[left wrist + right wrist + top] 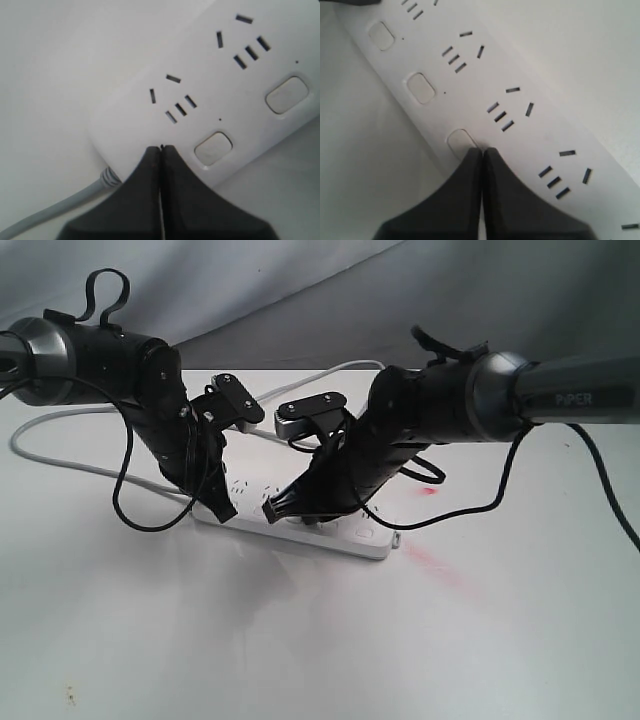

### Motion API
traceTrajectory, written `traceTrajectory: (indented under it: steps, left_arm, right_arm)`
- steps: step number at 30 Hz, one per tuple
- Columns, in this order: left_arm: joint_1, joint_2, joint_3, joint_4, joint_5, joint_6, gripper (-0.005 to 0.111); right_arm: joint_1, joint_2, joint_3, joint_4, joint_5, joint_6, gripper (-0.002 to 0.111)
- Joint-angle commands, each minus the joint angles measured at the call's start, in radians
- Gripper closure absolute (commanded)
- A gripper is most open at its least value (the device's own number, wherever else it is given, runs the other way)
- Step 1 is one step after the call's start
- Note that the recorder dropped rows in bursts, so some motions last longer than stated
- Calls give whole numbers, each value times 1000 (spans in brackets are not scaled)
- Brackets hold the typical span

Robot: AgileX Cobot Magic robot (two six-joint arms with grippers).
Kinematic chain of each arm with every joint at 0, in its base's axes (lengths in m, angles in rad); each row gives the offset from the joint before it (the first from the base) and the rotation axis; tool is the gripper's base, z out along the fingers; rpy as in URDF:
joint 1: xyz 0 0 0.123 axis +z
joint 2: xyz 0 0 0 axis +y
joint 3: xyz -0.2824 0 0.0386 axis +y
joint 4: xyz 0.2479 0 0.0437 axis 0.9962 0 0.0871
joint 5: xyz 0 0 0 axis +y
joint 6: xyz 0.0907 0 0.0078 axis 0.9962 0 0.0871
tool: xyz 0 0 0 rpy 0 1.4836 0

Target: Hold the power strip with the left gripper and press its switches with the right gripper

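The white power strip (340,535) lies flat on the white table, its grey cord (60,458) looping off to the left. My left gripper (222,508) is shut, its tip pressing down on the strip's cord end (130,125), beside the first switch (213,148). My right gripper (270,510) is shut too, its tip (482,150) resting on the edge of one switch (459,141) near the strip's middle. Two more switches (420,88) show beyond it. Neither gripper has anything between its fingers.
The cord (55,210) leaves the strip's end right beside my left fingers. A red light smear (430,565) lies on the table to the right of the strip. A grey cloth backdrop (300,290) stands behind the table.
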Motion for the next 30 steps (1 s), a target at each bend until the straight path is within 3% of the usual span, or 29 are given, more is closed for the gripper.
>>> traceTrajectory:
  steps: [1, 30]
  left_arm:
    - [-1, 18, 5, -3, 29, -9, 107]
    - [-1, 18, 5, -3, 28, -11, 107]
  right_arm:
    - [-1, 3, 2, 52, -10, -48, 108]
    - [15, 58, 2, 74, -62, -88, 108]
